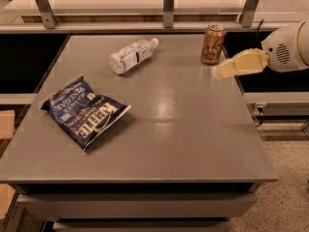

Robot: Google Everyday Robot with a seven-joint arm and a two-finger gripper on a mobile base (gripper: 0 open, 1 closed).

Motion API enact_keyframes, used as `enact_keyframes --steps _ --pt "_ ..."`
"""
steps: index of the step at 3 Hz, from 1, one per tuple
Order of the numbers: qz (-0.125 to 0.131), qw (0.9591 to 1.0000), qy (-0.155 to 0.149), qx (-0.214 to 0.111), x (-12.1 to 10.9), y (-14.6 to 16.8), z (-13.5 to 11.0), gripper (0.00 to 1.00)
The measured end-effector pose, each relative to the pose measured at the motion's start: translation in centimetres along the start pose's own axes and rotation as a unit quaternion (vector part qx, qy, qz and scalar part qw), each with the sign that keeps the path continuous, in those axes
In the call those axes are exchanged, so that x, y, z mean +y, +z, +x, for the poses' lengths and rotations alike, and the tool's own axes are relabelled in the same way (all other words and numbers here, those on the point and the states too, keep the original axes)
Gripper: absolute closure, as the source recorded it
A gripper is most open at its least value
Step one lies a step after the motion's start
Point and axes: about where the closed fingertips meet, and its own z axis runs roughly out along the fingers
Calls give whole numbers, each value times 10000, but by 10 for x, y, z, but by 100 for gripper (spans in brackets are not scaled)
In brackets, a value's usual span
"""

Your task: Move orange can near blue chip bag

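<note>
Orange can [213, 44]: stands upright near the far right corner of the table, silver top up, dark script lettering on its side.
Blue chip bag [84, 111]: lies flat and crinkled on the left half of the table, with white "Kettle" lettering that reads upside down from this view; it is well apart from the can, diagonally across the tabletop.
Gripper [221, 70]: pale yellow, reaching in from the right above the table's right edge. Its tip is nearer the camera than the can and well above the table. From this angle it reads as one solid shape, so how wide it stands cannot be told, and nothing is seen in its grasp.
Arm [288, 46]: a rounded white housing with a small speaker-like grille, at the right edge of the view behind the gripper.
Water bottle [133, 55]: clear plastic with a white label and white cap, lying on its side at the far middle of the table, cap pointing toward the far right; it is between the bag and the can but touches neither.
Table [193, 129]: a grey, slightly glossy top that carries all three items.
Rail [168, 4]: metal uprights and a crossbar along the table's far edge.
Floor [285, 178]: speckled and pale, showing at lower right.
</note>
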Motion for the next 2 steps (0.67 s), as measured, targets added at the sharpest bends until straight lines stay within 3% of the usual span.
enact_keyframes --steps 1,2 --pt "65 9982 10 -603 -3 19 -12 0" --pt "94 9912 49 -1317 -15 38 -36 0"
